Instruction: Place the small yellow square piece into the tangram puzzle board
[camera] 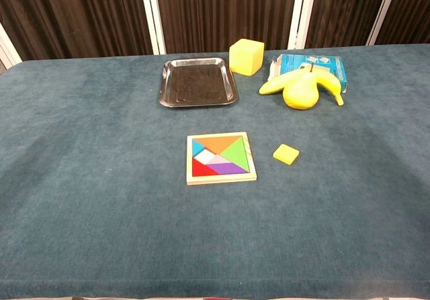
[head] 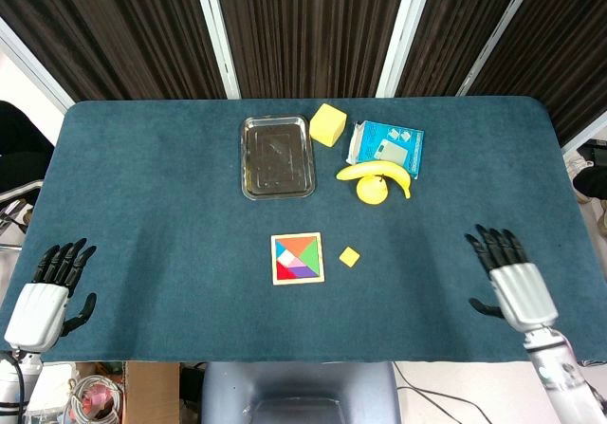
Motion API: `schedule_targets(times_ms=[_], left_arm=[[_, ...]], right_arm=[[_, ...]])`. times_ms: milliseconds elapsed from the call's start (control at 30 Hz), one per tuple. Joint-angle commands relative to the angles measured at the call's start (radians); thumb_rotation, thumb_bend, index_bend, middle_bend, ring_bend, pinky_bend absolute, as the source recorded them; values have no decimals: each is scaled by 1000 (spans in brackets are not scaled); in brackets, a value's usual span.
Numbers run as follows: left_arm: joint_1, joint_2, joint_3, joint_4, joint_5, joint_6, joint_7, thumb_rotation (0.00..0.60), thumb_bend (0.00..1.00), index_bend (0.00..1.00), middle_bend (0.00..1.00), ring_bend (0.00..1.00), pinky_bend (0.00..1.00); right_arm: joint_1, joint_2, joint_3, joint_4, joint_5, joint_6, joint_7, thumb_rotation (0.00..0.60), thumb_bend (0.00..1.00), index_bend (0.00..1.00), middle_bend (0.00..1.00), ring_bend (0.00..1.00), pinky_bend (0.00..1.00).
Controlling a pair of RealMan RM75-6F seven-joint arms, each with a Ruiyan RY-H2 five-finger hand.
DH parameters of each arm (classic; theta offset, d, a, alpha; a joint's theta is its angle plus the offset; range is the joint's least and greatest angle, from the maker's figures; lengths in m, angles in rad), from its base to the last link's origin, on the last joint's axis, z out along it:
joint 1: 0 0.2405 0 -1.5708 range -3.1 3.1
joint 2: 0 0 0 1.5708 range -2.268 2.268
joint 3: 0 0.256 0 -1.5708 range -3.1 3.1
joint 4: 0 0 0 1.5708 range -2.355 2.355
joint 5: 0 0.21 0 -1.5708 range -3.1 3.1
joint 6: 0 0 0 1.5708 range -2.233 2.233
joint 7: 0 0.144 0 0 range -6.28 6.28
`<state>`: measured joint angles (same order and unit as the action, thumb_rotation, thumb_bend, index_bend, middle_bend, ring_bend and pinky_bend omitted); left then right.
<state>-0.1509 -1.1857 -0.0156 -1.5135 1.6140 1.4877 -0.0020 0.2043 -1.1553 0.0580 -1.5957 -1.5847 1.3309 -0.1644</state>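
On a blue worktop [head: 142,177], the tangram puzzle board [head: 297,258] lies centred with the small yellow square piece [head: 350,257] just right of it, well apart from the left hand [head: 49,291] and right hand [head: 510,277], fingers spread, holding nothing.

A metal tray [camera: 198,98] is lying on the far half of the table [camera: 80,179], which is wearing a dark teal cloth. A yellow cube [camera: 246,56] is sitting just beside the tray's far right corner. Further right, a blue and white box [camera: 322,65] is lying flat, with a banana [camera: 330,84] curving across its near edge and a yellow pear [camera: 300,93] sitting against the banana's inner curve. Dark curtains [head: 313,26] with white uprights are hanging behind the table.
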Motion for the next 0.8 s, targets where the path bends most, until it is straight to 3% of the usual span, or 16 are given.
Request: schedule_targets(times_ms=[33, 200, 433, 600, 800], left_arm=[[2, 5, -4, 0, -13, -1, 2, 600, 451, 0, 0, 0, 64], [7, 13, -2, -2, -19, 2, -3, 600, 449, 0, 0, 0, 64], [7, 23, 3, -1, -17, -1, -17, 600, 452, 0, 0, 0, 64], [6, 26, 5, -3, -18, -4, -21, 600, 450, 0, 0, 0, 64], [8, 27, 5, -5, -19, 0, -23, 600, 450, 0, 0, 0, 63]], right_arm=[[203, 12, 57, -30, 21, -277, -61, 600, 102, 80, 0, 0, 0], [361, -63, 111, 6, 87, -458, -217, 600, 102, 238, 0, 0, 0], [466, -171, 115, 76, 132, -540, -341, 600, 127, 402, 0, 0, 0], [516, -242, 97, 139, 175, -585, -426, 600, 157, 435, 0, 0, 0], [552, -323, 83, 206, 204, -596, -442, 600, 222, 479, 0, 0, 0]])
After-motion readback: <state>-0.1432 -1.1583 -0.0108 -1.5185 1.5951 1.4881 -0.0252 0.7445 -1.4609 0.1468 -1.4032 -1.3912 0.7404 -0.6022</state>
